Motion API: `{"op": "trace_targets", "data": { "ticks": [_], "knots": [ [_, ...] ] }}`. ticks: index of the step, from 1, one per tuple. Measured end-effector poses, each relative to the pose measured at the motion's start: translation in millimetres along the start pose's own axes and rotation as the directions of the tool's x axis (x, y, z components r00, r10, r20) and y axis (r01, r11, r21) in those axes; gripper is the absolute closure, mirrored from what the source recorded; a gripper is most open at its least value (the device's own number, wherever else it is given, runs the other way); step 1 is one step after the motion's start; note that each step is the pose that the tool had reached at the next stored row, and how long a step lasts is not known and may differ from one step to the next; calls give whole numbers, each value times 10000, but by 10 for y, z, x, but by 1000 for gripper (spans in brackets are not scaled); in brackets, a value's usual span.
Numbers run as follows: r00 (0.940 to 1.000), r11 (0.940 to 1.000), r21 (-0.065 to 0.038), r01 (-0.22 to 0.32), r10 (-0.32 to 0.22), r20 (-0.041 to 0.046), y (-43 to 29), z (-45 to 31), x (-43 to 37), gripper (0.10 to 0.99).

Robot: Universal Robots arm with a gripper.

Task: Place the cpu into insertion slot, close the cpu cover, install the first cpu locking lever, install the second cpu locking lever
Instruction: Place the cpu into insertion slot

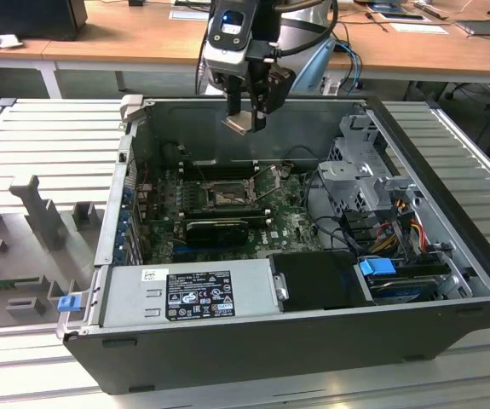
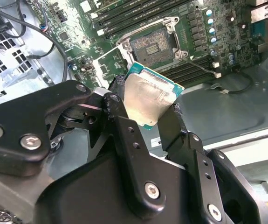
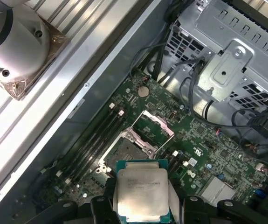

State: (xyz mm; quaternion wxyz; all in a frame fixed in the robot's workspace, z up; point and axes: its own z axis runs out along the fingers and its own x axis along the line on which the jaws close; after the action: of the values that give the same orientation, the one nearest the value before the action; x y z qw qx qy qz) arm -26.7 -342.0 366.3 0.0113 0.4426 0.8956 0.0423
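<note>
One cpu (image 3: pixel 142 191) aloft — open insertion slot (image 2: pixel 151 46), cables (image 3: pixel 158 58) below.

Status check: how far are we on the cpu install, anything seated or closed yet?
Nothing is finished yet. In hand: the tool is shut on the cpu, holding it above the open case. The insertion slot lies bare and the cpu cover is flipped open beside it. Left: seating the chip, closing the cover, both lever steps.
</note>
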Motion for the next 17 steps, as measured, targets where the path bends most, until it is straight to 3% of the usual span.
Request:
{"op": "trace_targets", "data": {
  "ticks": [17],
  "knots": [
    [9961, 9962, -19, -875, 875, 74, 0, 1, 0, 561]
  ]
}}
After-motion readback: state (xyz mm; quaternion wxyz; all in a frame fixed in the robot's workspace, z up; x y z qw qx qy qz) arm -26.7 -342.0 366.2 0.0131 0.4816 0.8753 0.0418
